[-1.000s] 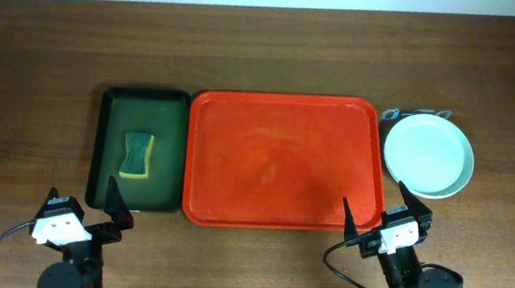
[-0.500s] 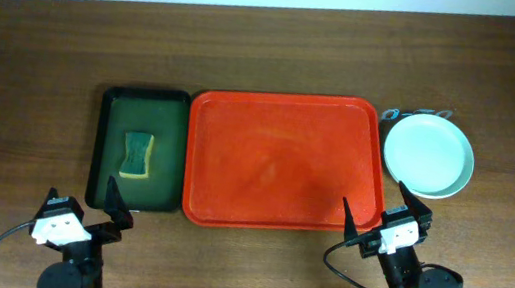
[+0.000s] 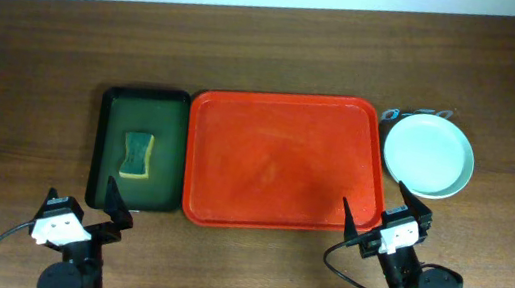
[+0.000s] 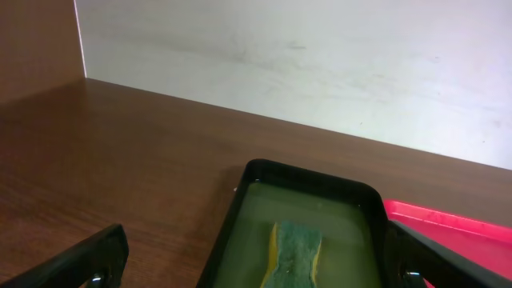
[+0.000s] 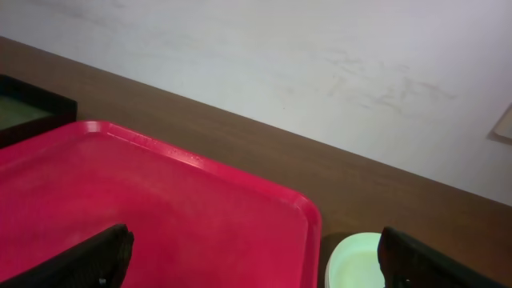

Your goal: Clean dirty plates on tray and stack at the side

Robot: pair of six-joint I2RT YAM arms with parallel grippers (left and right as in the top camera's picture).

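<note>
So, left claw (image 3: 85,199) and right claw (image 3: 375,203) both spread wide; plates (image 3: 427,156) stacked on the table (image 3: 281,46), just beside the red tray (image 3: 280,162).

The wooden table (image 3: 270,55) carries a dark green tray (image 3: 148,94), the red tray (image 3: 280,162) beside it, and pale plates (image 3: 428,155), seemingly stacked.

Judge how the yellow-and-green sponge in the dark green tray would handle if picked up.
Looking like foam, the yellow-and-green rectangular sponge probably squashes when pinched. It lies flat, so rolling seems unlikely. The dark green plastic tray around it looks dry, so it shouldn't drip.
</note>
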